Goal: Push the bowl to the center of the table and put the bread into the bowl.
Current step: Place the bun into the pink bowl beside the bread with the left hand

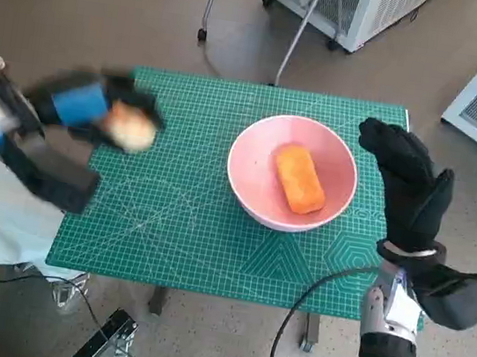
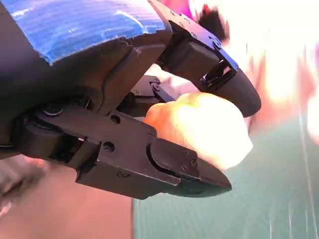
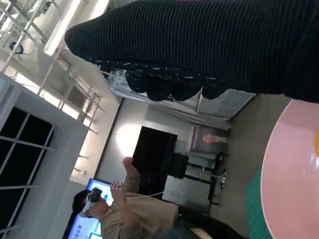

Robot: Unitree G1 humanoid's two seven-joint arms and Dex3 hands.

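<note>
My left hand [image 1: 88, 109] blurred over the green mat's [image 1: 170, 222] left edge, gripping a pale bread roll [image 2: 204, 127], my gloved right hand [image 1: 406, 184] empty, fingers apart beside the pink bowl [image 1: 250, 158], orange bread [image 1: 299, 179] inside, a person [image 3: 124, 211] beyond, partly cut off.

Bowl [image 1: 255, 174]: smooth, glossy pink. Right hand [image 1: 411, 187]: matt knitted cloth glove. Left hand [image 2: 124, 149]: hard black plastic, wrinkled blue tape.
</note>
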